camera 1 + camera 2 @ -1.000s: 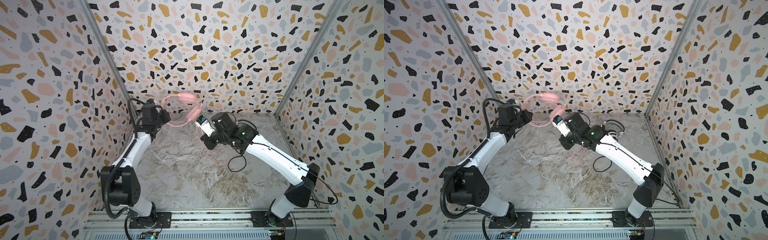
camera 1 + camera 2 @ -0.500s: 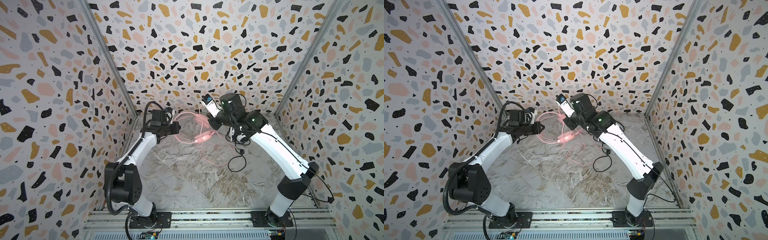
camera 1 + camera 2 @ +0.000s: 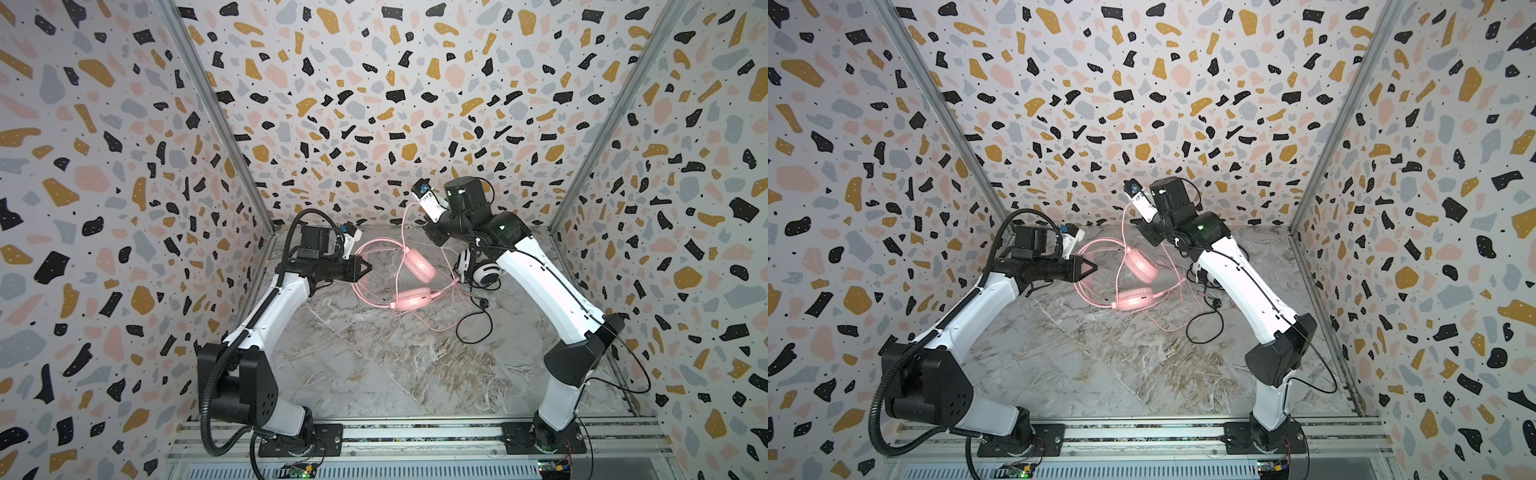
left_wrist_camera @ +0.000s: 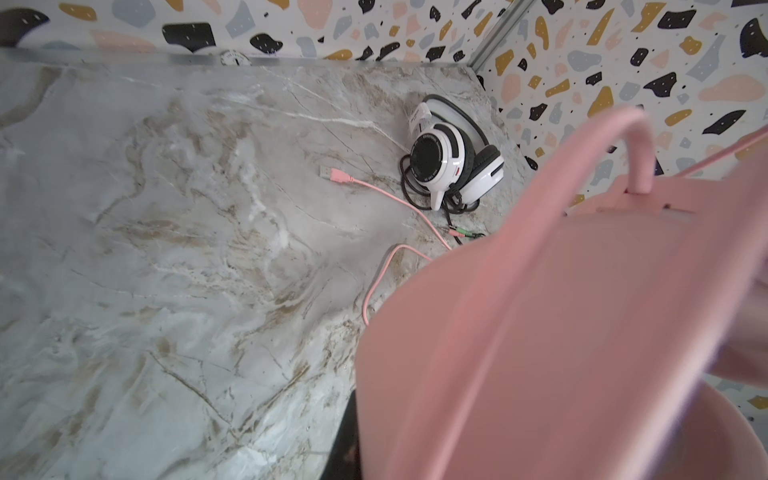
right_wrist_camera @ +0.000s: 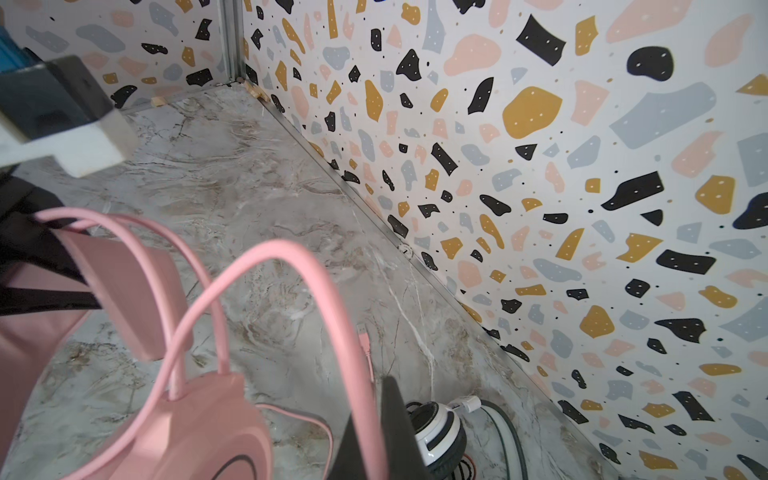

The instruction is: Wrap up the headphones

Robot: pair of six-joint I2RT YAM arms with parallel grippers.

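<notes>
Two headsets show in both top views. The pink headphones (image 3: 417, 266) hang by their band from the left tool (image 3: 365, 268), which is clamped on it. The right tool (image 3: 432, 239) pinches the pink cord (image 3: 405, 232) higher up, and the white headphones (image 3: 484, 272) lie on the worktop (image 3: 374, 374) behind the right arm. From the left wrist we see the pink band close and blurred, with the white pair near the corner. From the right wrist we see the cord arching into that tool.

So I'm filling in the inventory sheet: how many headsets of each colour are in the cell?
Pink headset: 1
White-and-black headset: 1
Total: 2
</notes>
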